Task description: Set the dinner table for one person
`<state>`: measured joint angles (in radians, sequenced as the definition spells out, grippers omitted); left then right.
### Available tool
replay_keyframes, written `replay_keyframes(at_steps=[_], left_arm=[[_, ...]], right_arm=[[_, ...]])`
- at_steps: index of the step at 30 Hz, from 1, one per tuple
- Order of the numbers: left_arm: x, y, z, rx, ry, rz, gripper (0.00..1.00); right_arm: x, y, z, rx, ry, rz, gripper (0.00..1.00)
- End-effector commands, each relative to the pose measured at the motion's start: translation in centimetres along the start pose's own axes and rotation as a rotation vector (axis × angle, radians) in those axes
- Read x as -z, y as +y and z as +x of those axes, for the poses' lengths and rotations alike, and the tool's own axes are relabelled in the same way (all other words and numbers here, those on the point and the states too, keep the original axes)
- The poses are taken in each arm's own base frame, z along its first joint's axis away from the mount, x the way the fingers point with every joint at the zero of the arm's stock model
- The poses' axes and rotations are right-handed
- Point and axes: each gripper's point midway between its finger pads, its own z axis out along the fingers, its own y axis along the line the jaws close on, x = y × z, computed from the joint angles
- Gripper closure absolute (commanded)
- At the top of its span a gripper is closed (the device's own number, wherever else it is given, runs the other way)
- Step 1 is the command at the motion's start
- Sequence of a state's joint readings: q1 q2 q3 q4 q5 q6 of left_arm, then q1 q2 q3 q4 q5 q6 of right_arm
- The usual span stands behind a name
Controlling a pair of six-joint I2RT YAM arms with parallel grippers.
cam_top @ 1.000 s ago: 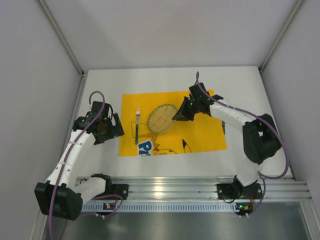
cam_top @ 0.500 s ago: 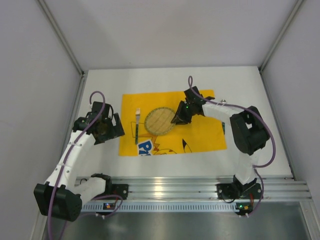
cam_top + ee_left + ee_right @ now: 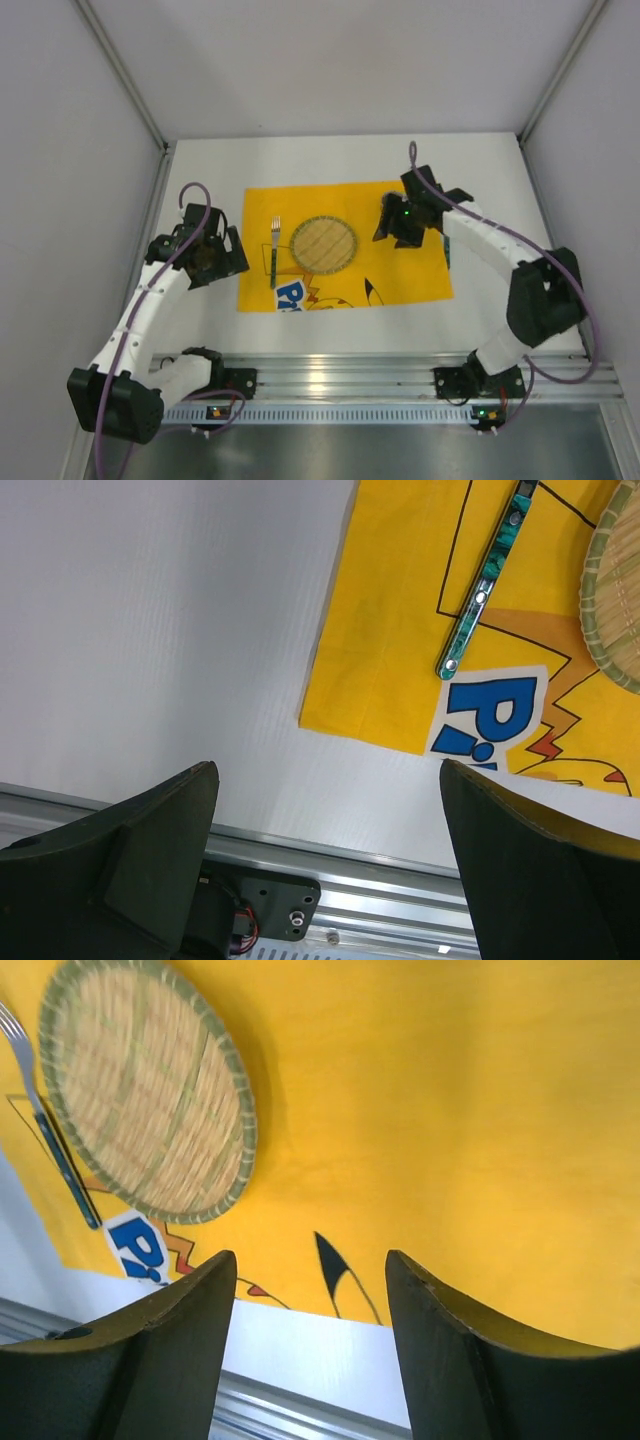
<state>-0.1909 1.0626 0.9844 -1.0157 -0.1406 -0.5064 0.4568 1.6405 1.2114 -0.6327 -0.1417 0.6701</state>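
Note:
A round woven plate (image 3: 325, 243) lies flat on the yellow cartoon-printed mat (image 3: 410, 270), which is spread over the white dinner table (image 3: 300, 160). A fork (image 3: 274, 252) with a green handle lies just left of the plate. My right gripper (image 3: 388, 228) hovers over the mat to the right of the plate, open and empty. Its wrist view shows the plate (image 3: 145, 1090) and fork (image 3: 55, 1150) off to the upper left of the right gripper (image 3: 308, 1270). My left gripper (image 3: 222, 262) stands wide open at the mat's left edge, holding nothing; its own camera shows the left gripper (image 3: 325, 780) over bare table, below the fork handle (image 3: 485, 590).
A thin dark utensil (image 3: 447, 252) lies at the mat's right edge, partly under my right arm. An aluminium rail (image 3: 400, 375) runs along the near edge. Grey walls enclose the table on the left, right and back.
My right gripper has opened and let go of the woven plate, which now lies flat on the mat, then drawn back to the right. The left arm has not moved.

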Motion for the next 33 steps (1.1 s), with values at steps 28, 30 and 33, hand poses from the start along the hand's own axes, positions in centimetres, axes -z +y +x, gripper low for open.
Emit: replay_keyframes(at_steps=[28,30,33], left_arm=[[0.7,0.7,-1.0,0.045,-0.08,-0.039,0.03],[0.7,0.9,-1.1,0.05,-0.086,-0.049,0.03],[0.7,1.1,-1.2,0.058,-0.09,-0.061,0.03]], right_arm=[[-0.1,-21.4,-10.2,-0.207,-0.005,0.416,0.55],[-0.6,-21.3,-10.4,-0.211,0.001,0.405,0.56],[-1.1,-21.2,-10.6,-0.208,0.008,0.399,0.56]])
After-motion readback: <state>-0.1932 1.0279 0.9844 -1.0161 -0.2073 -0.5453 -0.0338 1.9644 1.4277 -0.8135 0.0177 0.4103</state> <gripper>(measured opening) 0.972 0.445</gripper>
